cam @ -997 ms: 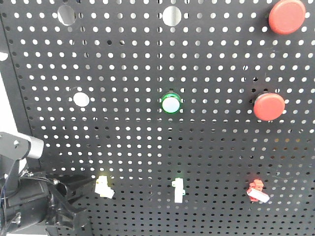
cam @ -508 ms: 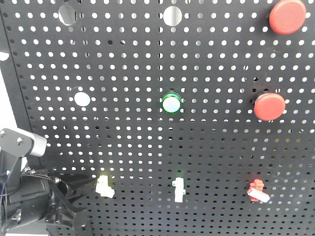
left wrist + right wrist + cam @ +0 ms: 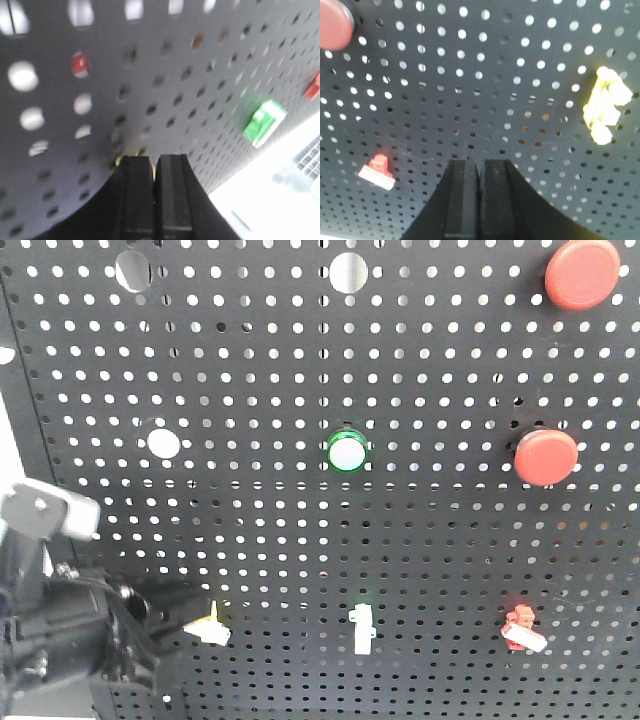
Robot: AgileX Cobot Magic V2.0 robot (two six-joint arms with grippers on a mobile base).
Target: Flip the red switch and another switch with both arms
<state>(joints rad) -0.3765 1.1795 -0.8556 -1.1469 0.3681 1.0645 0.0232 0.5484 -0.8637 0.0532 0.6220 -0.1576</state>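
The red switch sits low on the right of the black pegboard; its white lever tip points down and to the right. In the right wrist view it lies left of my right gripper, which is shut, empty and apart from it. The other switch, pale yellow, is at the lower left. My left gripper reaches in from the left, with its tip over that switch's left side. In the left wrist view that gripper is shut, with a yellow glow just past its fingertips.
A white toggle with a green tint stands between the two switches, and it shows green in the left wrist view. A green-ringed lamp and two big red push buttons are higher up. A pale yellowish toggle lies right of my right fingers.
My left arm has risen and pushed right along the board. Its tip now overlaps the pale yellow switch, which stood fully visible before. The red switch has not moved.
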